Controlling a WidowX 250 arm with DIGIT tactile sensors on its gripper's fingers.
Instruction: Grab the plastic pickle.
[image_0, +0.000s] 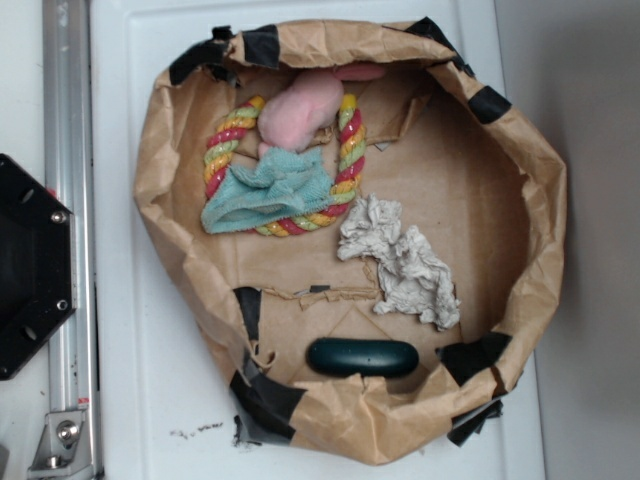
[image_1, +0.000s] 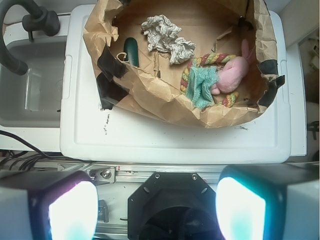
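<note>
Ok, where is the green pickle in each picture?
Exterior view: the plastic pickle lies at the bottom middle of the paper bag, near its taped rim.
Wrist view: the pickle is at the upper left, inside the bag's left wall.
Shared landmark: the crumpled white paper lies close beside it in both.

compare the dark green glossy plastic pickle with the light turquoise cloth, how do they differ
The dark green plastic pickle is smooth, glossy and oblong; the light turquoise cloth is fuzzy and crumpled. The pickle lies alone by the bag's wall; the cloth lies across the striped rope ring. Both sit inside the brown paper bag.
</note>
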